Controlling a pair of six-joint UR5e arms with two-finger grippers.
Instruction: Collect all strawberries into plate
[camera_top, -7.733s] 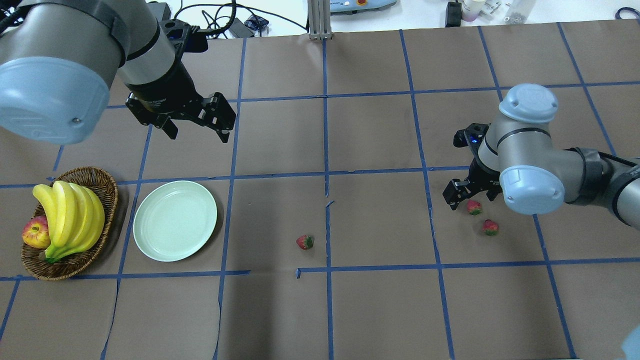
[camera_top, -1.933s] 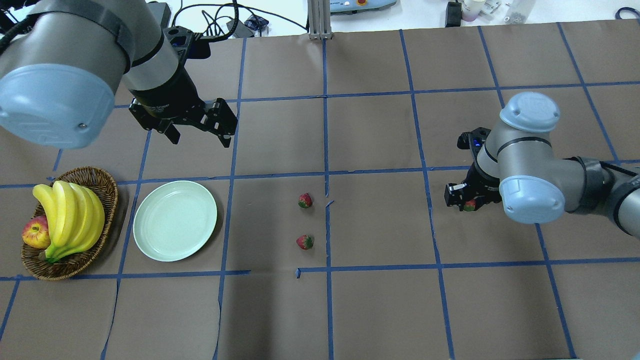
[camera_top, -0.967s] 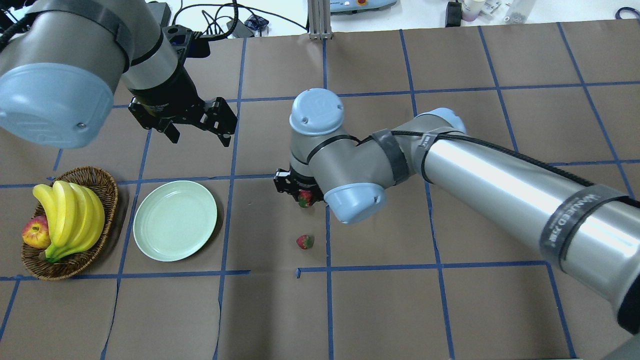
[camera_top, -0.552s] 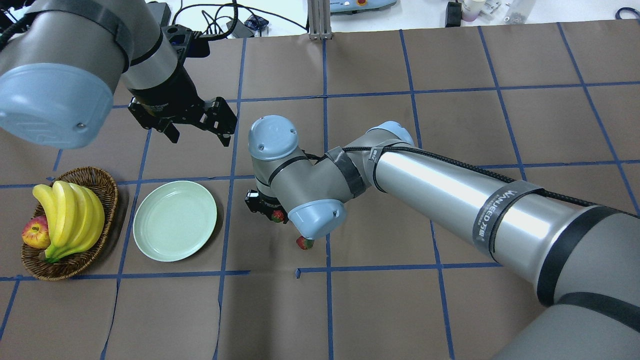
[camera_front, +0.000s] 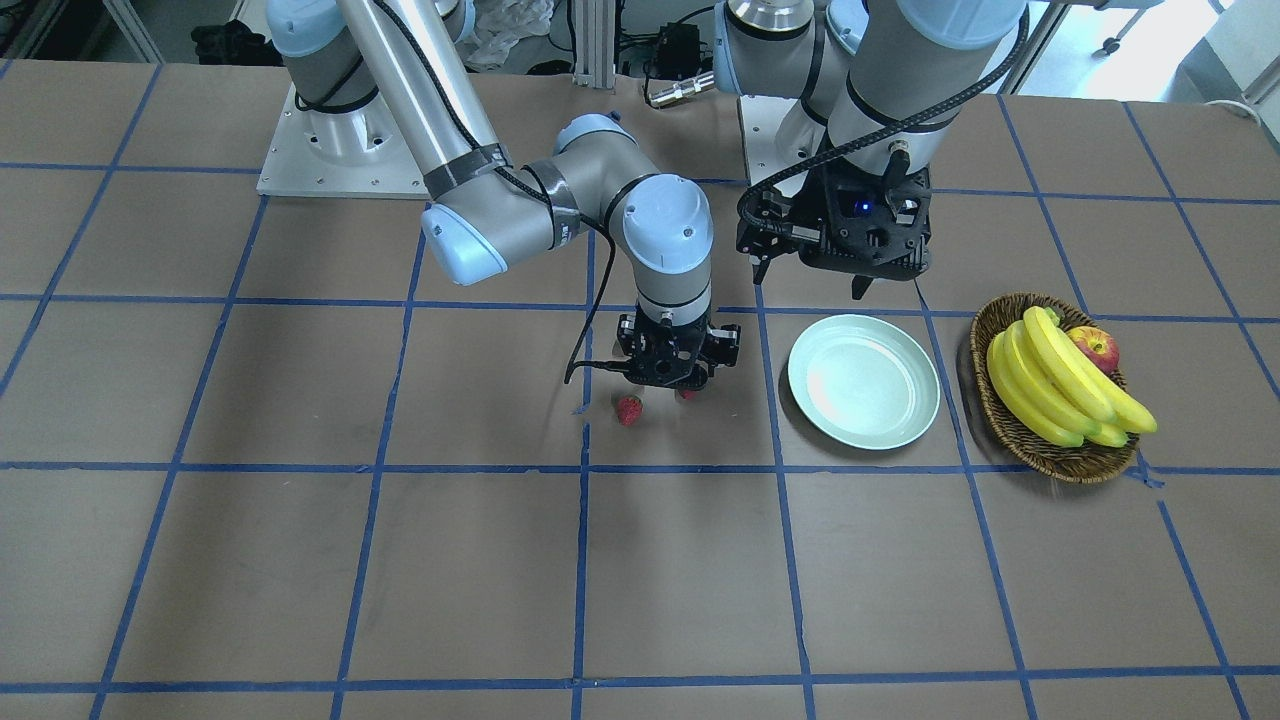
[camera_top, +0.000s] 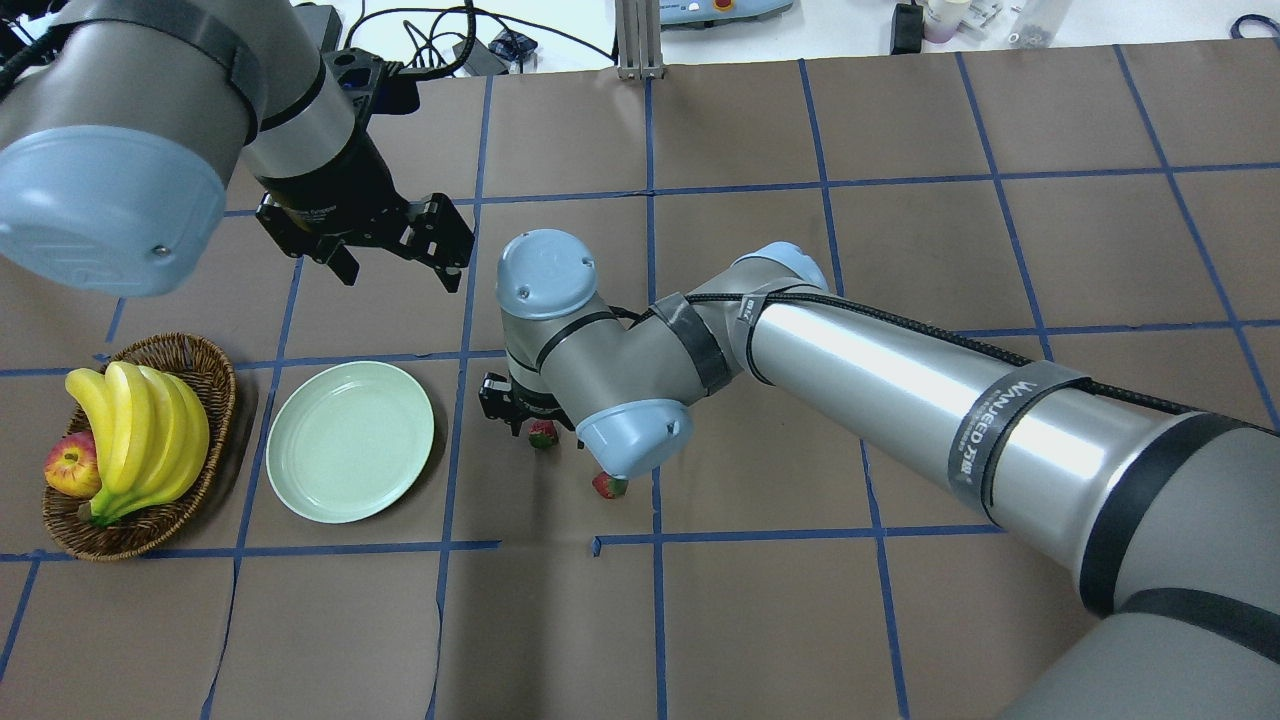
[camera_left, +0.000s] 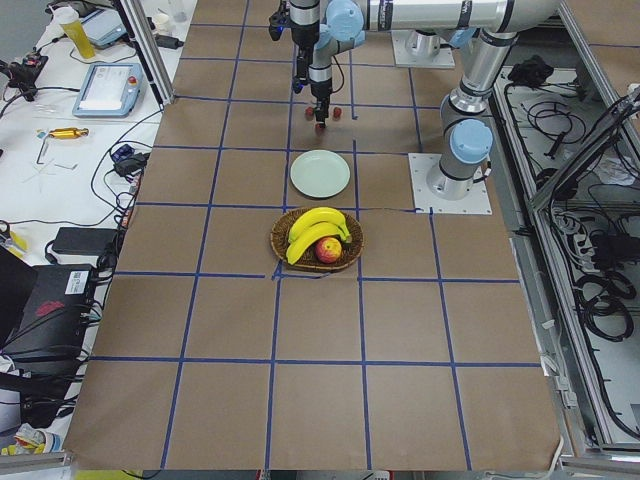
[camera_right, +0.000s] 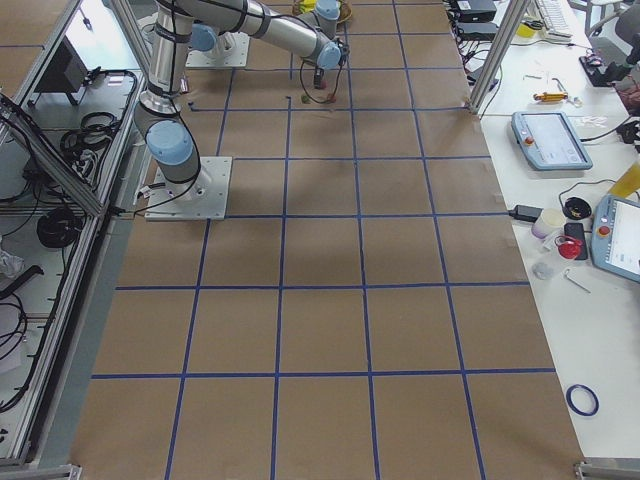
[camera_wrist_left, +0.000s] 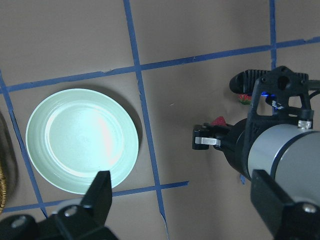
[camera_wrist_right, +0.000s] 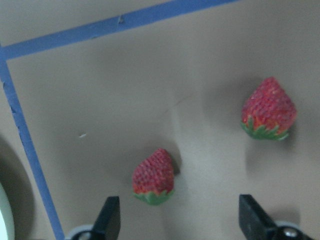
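The pale green plate is empty. My right gripper is open, low over the table just right of the plate. One strawberry lies on the table under it, between the fingers. A second strawberry lies close by, hidden by the wrist in the overhead view. A third strawberry lies nearer the robot. My left gripper is open and empty, hovering beyond the plate.
A brown wicker basket with bananas and an apple stands left of the plate. The right arm's long link stretches across the middle of the table.
The right arm carried a strawberry from the right side across to just right of the plate. Since 0.6 s ago it shifted slightly left, and the strawberry now lies on the table. The left arm stayed still.
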